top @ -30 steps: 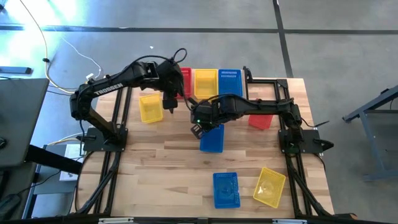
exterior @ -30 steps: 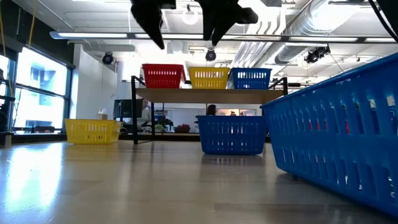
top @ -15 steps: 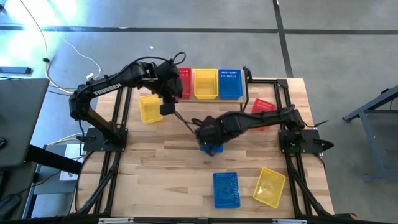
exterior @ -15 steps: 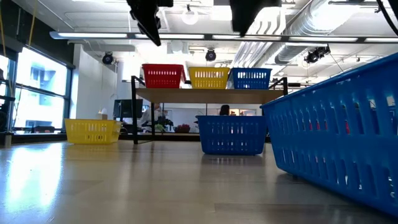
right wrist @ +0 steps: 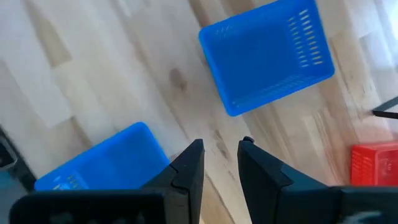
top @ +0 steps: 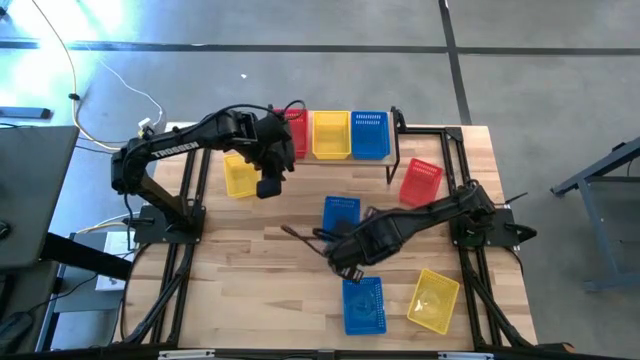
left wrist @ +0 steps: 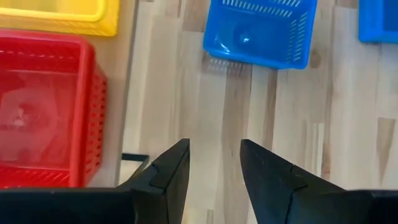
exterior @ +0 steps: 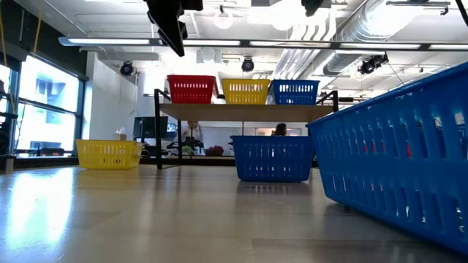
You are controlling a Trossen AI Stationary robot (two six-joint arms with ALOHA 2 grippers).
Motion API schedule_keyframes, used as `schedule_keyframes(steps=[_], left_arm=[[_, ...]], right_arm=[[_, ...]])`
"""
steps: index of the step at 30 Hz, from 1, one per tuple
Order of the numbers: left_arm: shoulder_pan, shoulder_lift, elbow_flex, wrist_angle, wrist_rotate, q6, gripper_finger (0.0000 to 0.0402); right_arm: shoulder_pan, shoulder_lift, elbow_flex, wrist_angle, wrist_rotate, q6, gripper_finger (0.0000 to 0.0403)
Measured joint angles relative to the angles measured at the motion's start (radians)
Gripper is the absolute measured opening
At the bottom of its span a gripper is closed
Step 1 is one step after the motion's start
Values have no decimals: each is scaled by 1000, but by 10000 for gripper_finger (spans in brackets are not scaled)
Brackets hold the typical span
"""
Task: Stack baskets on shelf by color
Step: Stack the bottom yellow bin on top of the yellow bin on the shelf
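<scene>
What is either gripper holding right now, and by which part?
Nothing. The left gripper hangs empty beside the shelf's red basket; the right gripper is empty above the table, between two blue baskets.

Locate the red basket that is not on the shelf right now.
In the high view, the loose red basket sits on the table's right side, just right of the shelf end and beyond the right arm; the nearest shelf basket is the blue one.
</scene>
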Motion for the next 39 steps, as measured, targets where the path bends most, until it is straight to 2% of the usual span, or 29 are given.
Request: schedule_keyframes(steps=[8,11,18,27,31,39], left_arm=[[-62,0,0,0,-7,-60,131],[-94,-1,0,0,-10,-96,131],[-164,-12,0,5,-18,-172,131],[-223,-14,0,7,-23,-241,131],[-233,-14,0,7,-26,-283,131],[-240,-14,0,7,-38,-353,131]], right_arm=[[39,-10,-11,4,18,-20,85],[54,-65,-127,2,-12,-11,85],[118,-261,-417,16,-121,140,85],[260,-471,-665,203,-179,352,85],[332,-509,-738,285,-211,428,93],[491,-508,-847,459,-221,504,136]])
